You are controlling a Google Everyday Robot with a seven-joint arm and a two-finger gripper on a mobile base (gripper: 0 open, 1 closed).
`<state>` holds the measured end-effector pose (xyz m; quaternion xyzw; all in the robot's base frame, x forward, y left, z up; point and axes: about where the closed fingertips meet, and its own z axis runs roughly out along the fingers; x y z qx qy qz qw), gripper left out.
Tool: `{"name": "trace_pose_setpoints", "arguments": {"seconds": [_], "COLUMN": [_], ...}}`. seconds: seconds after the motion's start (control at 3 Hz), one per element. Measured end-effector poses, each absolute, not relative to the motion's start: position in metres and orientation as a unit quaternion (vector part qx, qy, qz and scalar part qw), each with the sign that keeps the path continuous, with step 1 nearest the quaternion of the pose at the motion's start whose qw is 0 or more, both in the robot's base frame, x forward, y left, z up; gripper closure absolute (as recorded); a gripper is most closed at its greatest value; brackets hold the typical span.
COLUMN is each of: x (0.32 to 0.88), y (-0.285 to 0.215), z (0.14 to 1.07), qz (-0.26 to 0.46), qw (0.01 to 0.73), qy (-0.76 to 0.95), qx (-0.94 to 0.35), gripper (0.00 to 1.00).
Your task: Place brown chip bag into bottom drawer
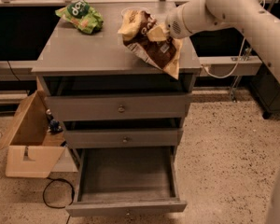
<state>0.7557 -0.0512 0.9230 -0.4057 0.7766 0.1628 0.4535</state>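
Note:
The brown chip bag [151, 48], crinkled dark brown with tan ends, is at the right front of the grey cabinet top [84, 50]. It is tilted, and its lower tan end hangs past the front edge. My gripper [159, 31] reaches in from the right and is shut on the bag's upper part. The bottom drawer [126, 178] is pulled wide open below, and its plain grey inside is bare. The two upper drawers with round knobs [121, 108] are closed.
A green chip bag [81, 15] lies at the back left of the cabinet top. An open cardboard box [30, 141] stands on the floor to the left of the cabinet. A black cable [53, 197] loops beside the open drawer. A shelf edge [224, 64] runs to the right.

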Motion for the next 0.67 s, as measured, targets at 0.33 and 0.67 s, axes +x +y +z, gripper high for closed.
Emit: {"name": "trace_pose_setpoints", "arguments": {"seconds": [0.33,0.67], "x": [0.709,0.648], "y": [-0.100,-0.118], "z": [0.939,0.917], "qz": [0.135,0.132], "qw": [0.459,0.399], "qy": [0.792,0.824], "qx": [-0.379,-0.381], "gripper": [1.00,1.00]}}
